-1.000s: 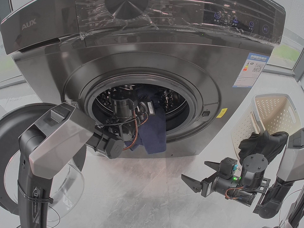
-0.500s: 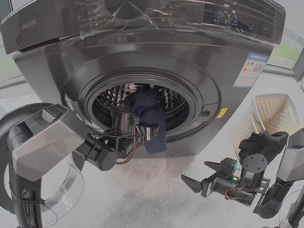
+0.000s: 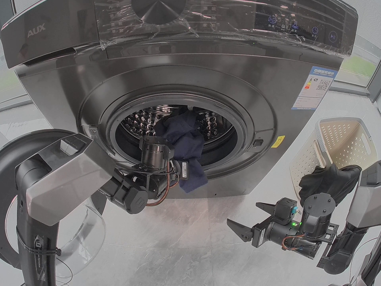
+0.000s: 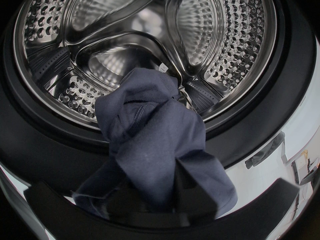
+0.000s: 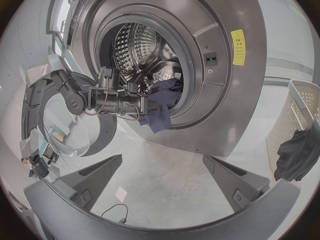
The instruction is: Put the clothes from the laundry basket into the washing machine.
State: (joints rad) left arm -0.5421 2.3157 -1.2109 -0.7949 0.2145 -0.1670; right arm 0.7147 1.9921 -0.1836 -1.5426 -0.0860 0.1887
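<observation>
Left pincer [image 3: 189, 171] withdrew from the drum [image 3: 145, 120], then gripped navy garment [image 3: 183, 138].

Non-task stuff: grey marbled floor tiles [image 3: 178, 235], thin black cable [image 5: 123, 220] looped on them near a small white square [image 5: 120, 194], windows [image 3: 359, 66] behind.

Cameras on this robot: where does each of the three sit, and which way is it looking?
Head view: on the robot's head, looking forward and down at the washing machine; left hand and right hand show.
Left wrist view: on the left wrist, looking into the drum; the left hand grips the navy garment.
Right wrist view: on the right wrist, low, facing the machine's front; the open right hand shows.
Shared: head and right wrist views both show the laundry basket with a black garment over its rim.
</observation>
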